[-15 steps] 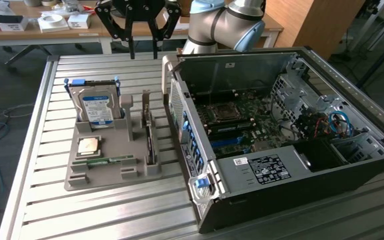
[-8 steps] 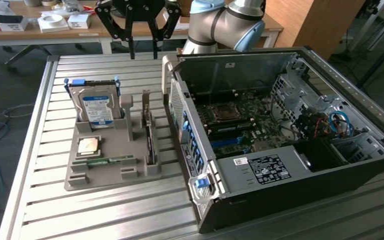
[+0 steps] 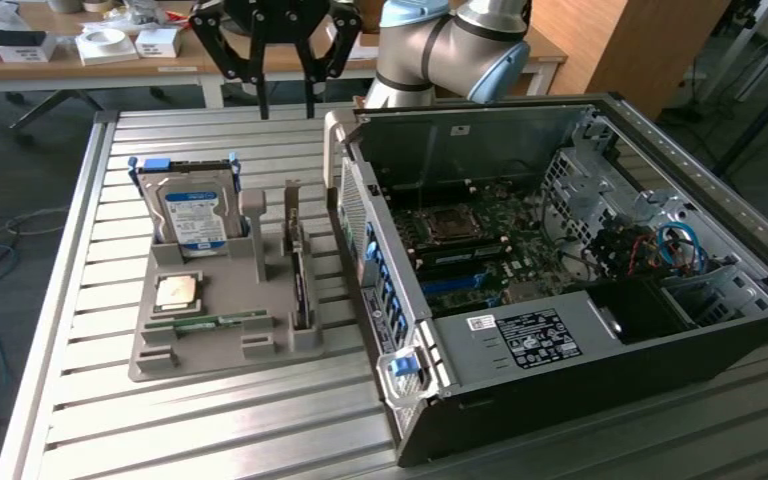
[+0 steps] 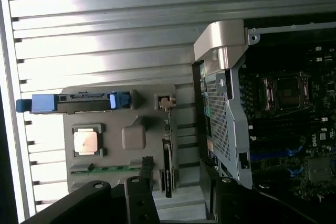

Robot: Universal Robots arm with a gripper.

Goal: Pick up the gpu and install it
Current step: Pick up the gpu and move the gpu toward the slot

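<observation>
— Where's the gpu [image 3: 301, 290]?
— Standing on edge in the grey holder's [image 3: 224, 285] slot, on the side nearest the computer case [image 3: 518, 400]; probably so its top edge can be pinched.
— Jaws?
— Part open, empty, well above the holder.

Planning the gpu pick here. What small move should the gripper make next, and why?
Probably bring the open gripper down toward the gpu, lining it up over the card's top edge. The gripper hangs high above the table, holding nothing, while the gpu stands on edge in the tray, beside the case.
</observation>
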